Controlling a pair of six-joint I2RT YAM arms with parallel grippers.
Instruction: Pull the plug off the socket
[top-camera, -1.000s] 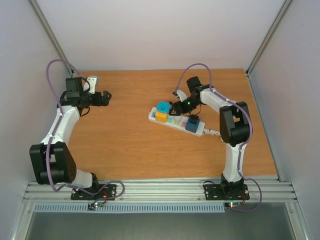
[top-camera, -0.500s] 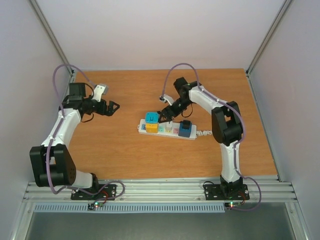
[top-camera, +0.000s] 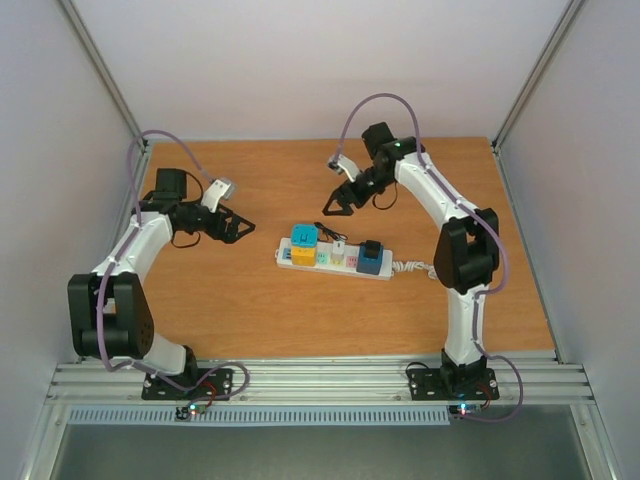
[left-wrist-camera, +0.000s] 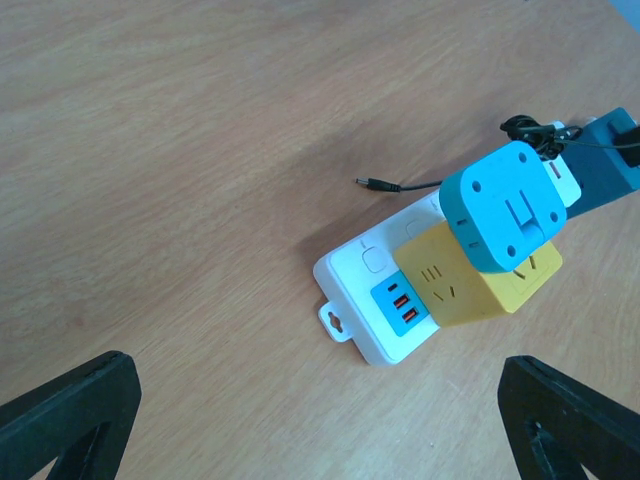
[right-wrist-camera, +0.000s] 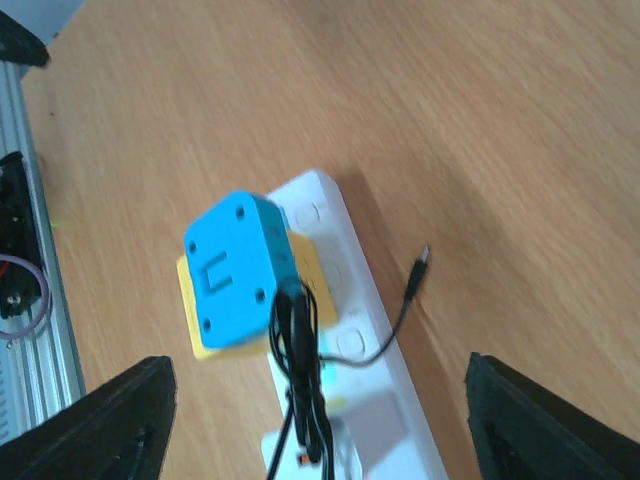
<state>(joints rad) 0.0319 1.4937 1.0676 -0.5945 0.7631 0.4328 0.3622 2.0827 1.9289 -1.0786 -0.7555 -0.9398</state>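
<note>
The socket, a long white power strip (top-camera: 338, 258), lies mid-table with its white cord (top-camera: 411, 266) trailing right. At its left end a light-blue cube plug (top-camera: 304, 236) sits on a yellow cube adapter (top-camera: 303, 255). A dark-blue plug (top-camera: 371, 257) sits near its right end. My left gripper (top-camera: 240, 226) is open and empty, left of the strip. My right gripper (top-camera: 335, 203) is open and empty, behind the strip and above it. The left wrist view shows the strip's end (left-wrist-camera: 362, 292), the blue cube (left-wrist-camera: 505, 205) and the yellow cube (left-wrist-camera: 470, 282) ahead of the gripper (left-wrist-camera: 320, 420). The right wrist view shows the blue cube (right-wrist-camera: 235, 275) between its wide-apart jaws.
A thin black cable (left-wrist-camera: 400, 186) with a small barrel tip lies on the wood behind the strip; its coiled bundle (right-wrist-camera: 305, 390) hangs at the blue cube. Grey walls enclose the table on three sides. A metal rail (top-camera: 320, 380) runs along the near edge.
The strip was slid left and turned level, then stayed put. My right gripper has since lifted away to the far side. My left gripper has moved right toward the strip.
</note>
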